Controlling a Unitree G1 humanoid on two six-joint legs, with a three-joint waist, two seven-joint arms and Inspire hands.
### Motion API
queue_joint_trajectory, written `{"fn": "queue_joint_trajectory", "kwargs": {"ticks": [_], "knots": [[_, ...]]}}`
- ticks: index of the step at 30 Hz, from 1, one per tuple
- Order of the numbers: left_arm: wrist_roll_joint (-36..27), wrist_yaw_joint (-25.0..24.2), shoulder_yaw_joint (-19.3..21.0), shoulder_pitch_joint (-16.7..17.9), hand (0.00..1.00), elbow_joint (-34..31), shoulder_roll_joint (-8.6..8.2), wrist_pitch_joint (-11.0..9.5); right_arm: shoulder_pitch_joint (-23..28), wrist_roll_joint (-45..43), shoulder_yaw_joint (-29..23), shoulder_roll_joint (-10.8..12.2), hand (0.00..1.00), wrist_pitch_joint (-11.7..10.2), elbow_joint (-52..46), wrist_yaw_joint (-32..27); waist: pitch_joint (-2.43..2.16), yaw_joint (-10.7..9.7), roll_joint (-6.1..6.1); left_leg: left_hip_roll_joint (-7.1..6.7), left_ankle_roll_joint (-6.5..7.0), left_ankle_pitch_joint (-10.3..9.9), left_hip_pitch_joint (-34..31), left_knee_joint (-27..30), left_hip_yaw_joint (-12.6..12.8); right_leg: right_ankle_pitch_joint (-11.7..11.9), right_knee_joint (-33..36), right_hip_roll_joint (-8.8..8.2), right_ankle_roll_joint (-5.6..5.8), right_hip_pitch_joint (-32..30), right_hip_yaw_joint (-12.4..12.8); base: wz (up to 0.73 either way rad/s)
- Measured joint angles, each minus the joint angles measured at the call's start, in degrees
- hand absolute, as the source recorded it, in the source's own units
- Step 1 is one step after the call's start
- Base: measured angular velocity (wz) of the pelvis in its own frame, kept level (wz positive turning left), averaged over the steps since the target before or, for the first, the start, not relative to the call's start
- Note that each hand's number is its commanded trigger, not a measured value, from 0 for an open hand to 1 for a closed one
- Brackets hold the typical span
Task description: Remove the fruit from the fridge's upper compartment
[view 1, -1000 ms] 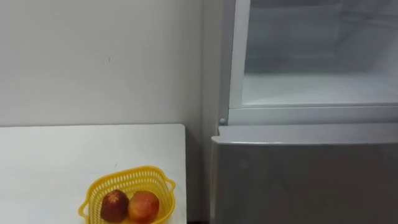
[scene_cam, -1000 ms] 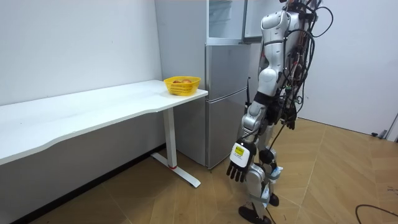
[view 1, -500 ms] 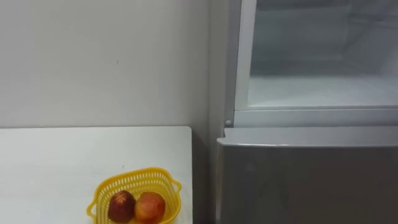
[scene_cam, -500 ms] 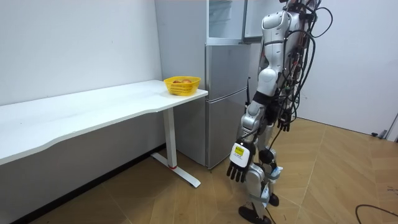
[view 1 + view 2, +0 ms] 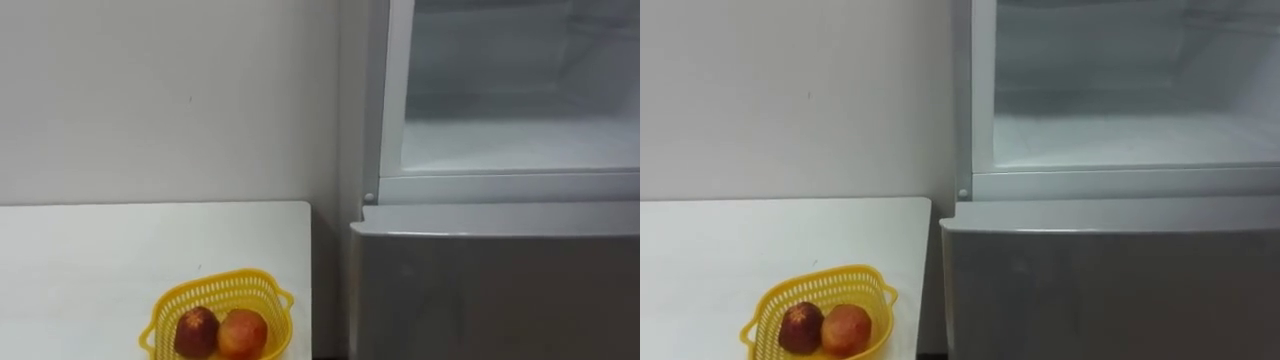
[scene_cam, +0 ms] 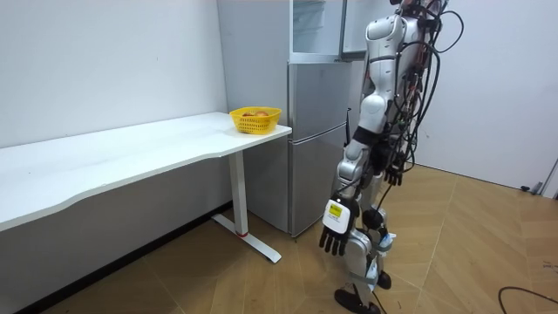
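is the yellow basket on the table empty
No, the yellow basket on the table holds two reddish fruits, lying side by side.

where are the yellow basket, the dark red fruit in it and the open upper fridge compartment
yellow basket (image 5: 215,288): left eye view, on its far mesh wall
dark red fruit (image 5: 196,330): left eye view, on the middle of the fruit
upper fridge compartment (image 5: 520,145): left eye view, on its bare white floor

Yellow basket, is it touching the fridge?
Apart. The left eye view shows the basket on the table, with bare tabletop and a gap before the fridge.
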Motion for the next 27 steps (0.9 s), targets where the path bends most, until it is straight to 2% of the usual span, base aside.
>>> {"fn": "queue_joint_trajectory", "kwargs": {"ticks": [4,5,7,8,10,11,13,14,17,18,20,22,25,27], "knots": [[0.1,0.0,0.5,0.8,0.00,-0.3,-0.01,-0.1,1.0,16.9,-5.1,0.2,0.00,-0.3,-1.0,-2.6,-0.06,-0.8,-0.15,0.00,0.00,0.0,0.0,-0.2,0.0,0.0,-0.2,0.05,0.01,0.1,0.1,0.00],[0.0,0.1,0.7,0.8,0.00,-0.4,-0.02,-0.1,1.2,19.0,-6.2,0.2,0.00,-0.4,-1.3,-3.1,-0.08,-1.0,-0.18,0.00,0.00,0.0,0.0,-0.2,0.0,0.0,-0.2,0.05,0.01,0.1,0.1,0.00],[0.0,0.2,3.0,2.2,0.00,-3.1,-0.07,-0.2,1.5,28.2,-14.3,0.1,0.00,-0.4,-3.2,-5.6,-0.28,-3.0,-0.78,-0.07,0.00,0.0,-0.2,0.2,0.0,-0.1,-0.5,-0.06,0.02,0.1,0.0,0.02],[0.0,0.3,4.0,3.0,0.00,-3.5,-0.06,-0.3,1.5,30.4,-16.4,0.0,0.00,-0.5,-3.8,-6.3,-0.31,-3.4,-0.87,-0.09,0.00,0.0,-0.2,0.2,0.1,-0.1,-0.5,-0.07,0.02,0.1,0.1,0.00],[0.0,0.9,8.3,3.4,0.00,-4.4,0.03,-0.8,1.5,38.0,-24.5,-0.3,0.00,-1.0,-7.4,-9.8,-0.37,-5.3,-1.40,-0.06,0.00,0.0,0.0,0.3,0.5,-0.2,-0.6,-0.07,0.04,0.4,0.2,-0.02],[0.0,1.2,9.0,3.7,0.00,-4.9,0.07,-1.0,1.3,39.8,-25.9,-0.5,0.00,-1.3,-8.4,-10.7,-0.42,-5.6,-1.57,-0.06,-0.01,0.0,0.0,0.3,0.5,-0.3,-0.6,-0.05,0.03,0.4,0.3,-0.03],[-0.2,1.7,11.3,5.2,0.00,-7.6,0.09,-1.8,1.0,45.8,-32.8,-2.0,0.00,-1.5,-13.4,-15.9,-0.44,-6.8,-2.39,-0.20,-0.01,0.0,0.2,0.1,0.8,-0.3,-0.4,-0.02,0.04,0.4,0.4,-0.05],[-0.2,1.8,11.9,5.3,0.00,-7.8,0.11,-2.1,1.0,46.1,-34.2,-2.3,0.00,-1.5,-15.6,-17.7,-0.41,-7.0,-2.54,-0.25,-0.01,0.0,0.2,0.1,1.1,-0.3,-0.2,-0.01,0.05,0.3,0.6,-0.16],[-1.1,3.3,13.6,5.4,0.00,-8.6,0.16,-2.5,0.2,45.8,-35.9,-5.9,0.00,-3.9,-25.0,-23.8,-0.40,-7.1,-3.20,-0.22,0.00,0.0,-0.5,0.1,1.8,-0.4,0.4,0.06,0.06,-1.3,1.6,-0.13],[-1.1,3.8,13.7,5.5,0.00,-9.3,0.26,-2.7,0.0,44.4,-36.8,-7.0,0.00,-4.5,-28.7,-26.4,-0.47,-7.2,-3.71,-0.24,0.00,0.0,-0.8,0.1,1.7,-0.4,0.4,0.06,0.10,-1.7,1.5,0.06],[-1.1,5.1,13.5,5.9,0.00,-10.9,0.39,-3.3,-0.5,42.1,-38.0,-8.5,0.00,-6.1,-35.8,-31.9,-0.33,-7.2,-4.50,-0.20,0.00,0.0,-1.3,0.1,1.5,-0.4,0.4,0.18,0.06,-2.1,1.5,0.04],[-1.2,5.8,13.4,6.1,0.00,-11.0,0.54,-3.4,-2.5,38.8,-38.8,-10.0,0.00,-6.6,-39.0,-36.1,-0.35,-7.7,-5.09,-0.15,0.00,0.0,-1.5,0.1,1.5,-0.4,0.3,0.25,0.01,-2.3,1.5,0.00],[-1.1,6.8,13.4,6.1,0.00,-11.1,0.86,-4.7,-4.7,35.2,-42.1,-11.3,0.00,-8.0,-45.7,-41.7,-0.39,-8.2,-5.65,-0.14,0.00,0.0,-3.6,0.8,1.0,0.1,0.2,0.31,-0.04,-3.1,1.1,0.07],[-0.9,7.1,13.3,6.1,0.00,-11.0,0.94,-4.8,-5.0,33.6,-42.5,-12.0,0.00,-9.2,-49.4,-44.4,-0.46,-8.5,-5.83,-0.20,0.00,0.0,-4.4,0.9,0.7,0.1,0.5,0.25,-0.06,-3.9,0.8,0.09]]}}
